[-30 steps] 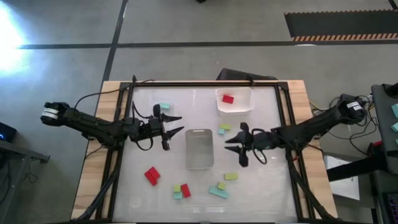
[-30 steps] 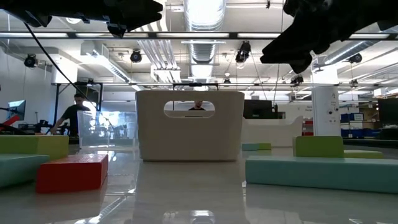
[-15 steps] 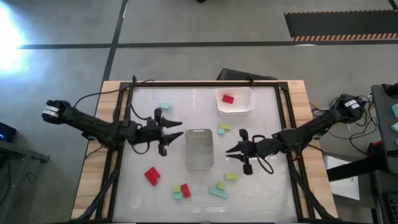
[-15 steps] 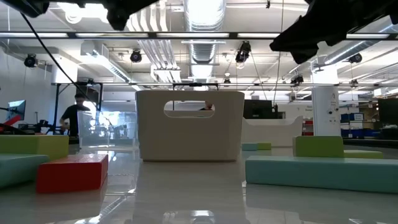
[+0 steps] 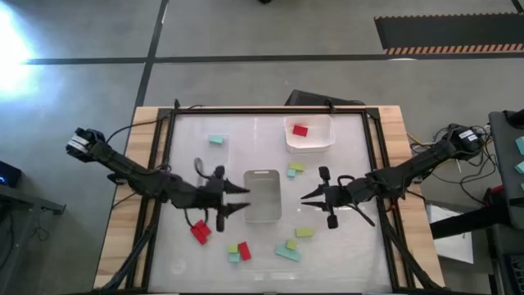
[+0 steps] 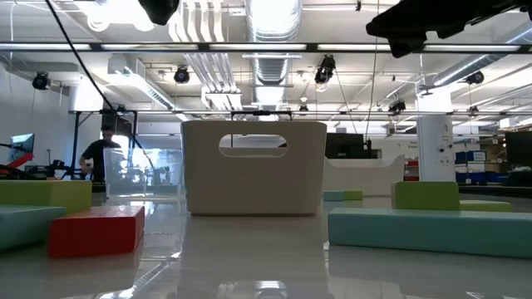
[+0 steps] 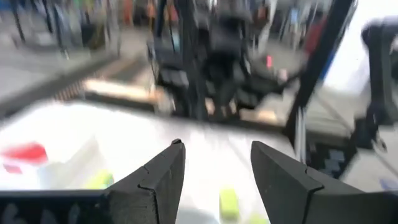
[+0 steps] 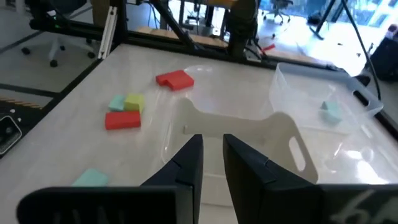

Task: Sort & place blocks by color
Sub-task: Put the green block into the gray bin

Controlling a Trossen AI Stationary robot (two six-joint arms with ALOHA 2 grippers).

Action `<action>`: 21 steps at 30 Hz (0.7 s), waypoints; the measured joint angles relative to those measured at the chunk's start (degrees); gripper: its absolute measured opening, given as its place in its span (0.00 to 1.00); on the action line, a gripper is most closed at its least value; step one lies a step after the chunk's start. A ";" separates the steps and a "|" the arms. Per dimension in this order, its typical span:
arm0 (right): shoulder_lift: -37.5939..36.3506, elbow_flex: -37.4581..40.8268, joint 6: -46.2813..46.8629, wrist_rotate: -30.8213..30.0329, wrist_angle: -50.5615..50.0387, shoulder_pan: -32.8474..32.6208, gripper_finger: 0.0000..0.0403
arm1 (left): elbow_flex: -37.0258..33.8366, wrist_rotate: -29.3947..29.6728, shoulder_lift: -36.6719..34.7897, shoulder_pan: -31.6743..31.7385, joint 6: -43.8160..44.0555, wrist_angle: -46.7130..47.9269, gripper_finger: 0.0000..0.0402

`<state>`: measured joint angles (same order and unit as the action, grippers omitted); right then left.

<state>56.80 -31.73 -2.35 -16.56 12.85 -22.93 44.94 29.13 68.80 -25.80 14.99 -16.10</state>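
My left fingers point(image 5: 237, 199) hang spread with nothing between them, just beside the left wall of the grey-beige bin point(image 5: 263, 196) at mid-worktop; my right fingers point(image 5: 309, 197) sit on the bin's other side, nearly pressed together with only a thin slit showing in the right wrist view, nothing pinched. Blocks are scattered on the white worktop point(image 5: 188, 254): a red pair point(image 5: 200, 232) just front-left of my left fingers, a cluster of yellow-green, teal and red point(image 5: 239, 250) near the front edge, a teal slab with a small yellow-green one point(image 5: 288, 249) at its back edge, a yellow-green block point(image 5: 304, 233) just front of my right fingers, a yellow-green/teal pair point(image 5: 295, 170) behind them, a lone teal block point(image 5: 216, 140) at the back left. One red block point(image 5: 300, 130) already lies in the white tub point(image 5: 309, 144) at the back. My read on handling: small, flat, rigid, light, probably foam or plastic, not fragile. The worktop looks glossy, so I expect a block to skate if I nudge it with one finger first. I'd pinch across the short width, fingers down the two long sides, centred. Touching blocks need a gap first or I drag the neighbour. Low profile means going almost to the surface.
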 joint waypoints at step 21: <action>-0.82 0.00 -2.19 0.00 -0.37 -0.20 0.13 | 35.51 -15.44 29.10 -12.01 27.04 62.85 0.42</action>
<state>55.99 -31.73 -4.54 -16.56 12.48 -23.14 80.44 13.69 97.90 -37.82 42.03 46.76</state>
